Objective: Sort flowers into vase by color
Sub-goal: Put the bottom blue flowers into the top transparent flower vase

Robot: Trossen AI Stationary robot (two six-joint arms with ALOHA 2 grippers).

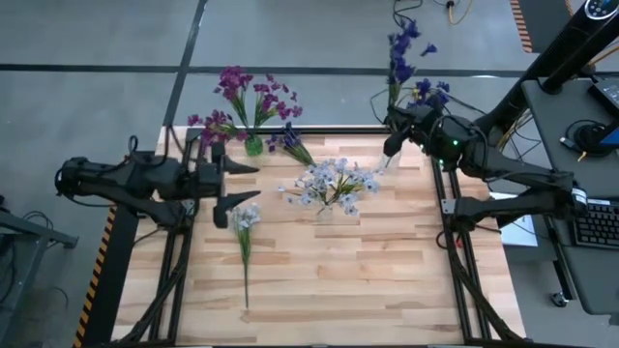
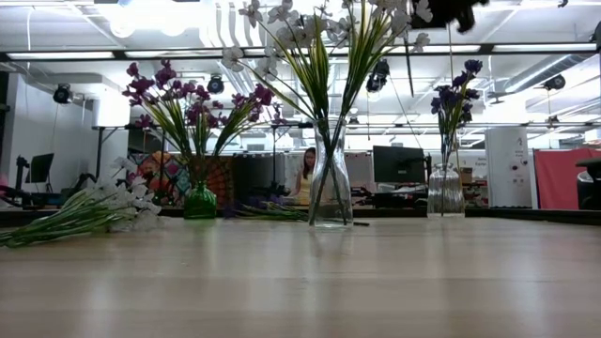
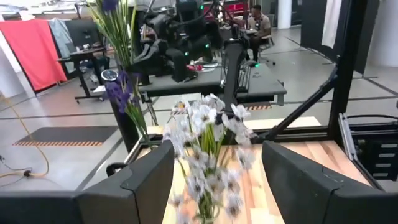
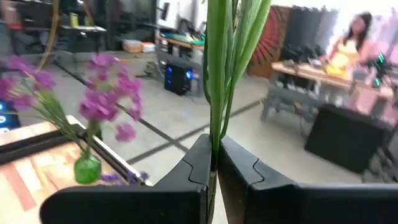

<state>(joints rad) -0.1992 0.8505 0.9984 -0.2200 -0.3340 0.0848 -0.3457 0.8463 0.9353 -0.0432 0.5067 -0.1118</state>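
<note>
My right gripper (image 4: 213, 163) is clamped on the thin green stems of the blue-violet artificial flowers (image 1: 403, 50), held upright above the clear glass vase (image 2: 445, 191) for lowering, while my left gripper (image 1: 244, 182) waits open beside the pale white-lavender spray (image 1: 244, 218) lying on the wooden surface (image 1: 368, 280).

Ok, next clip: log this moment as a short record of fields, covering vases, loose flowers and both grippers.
green vase: back left of table, holds magenta flowers
middle clear vase: centre of table, holds white flowers
right clear vase: back right, holds blue flowers
loose on table: white spray front left; blue-violet spray beside the green vase
left gripper: open, empty, above the white spray's blossoms
right gripper: shut on green stems of the blue flowers, at the right clear vase
</note>
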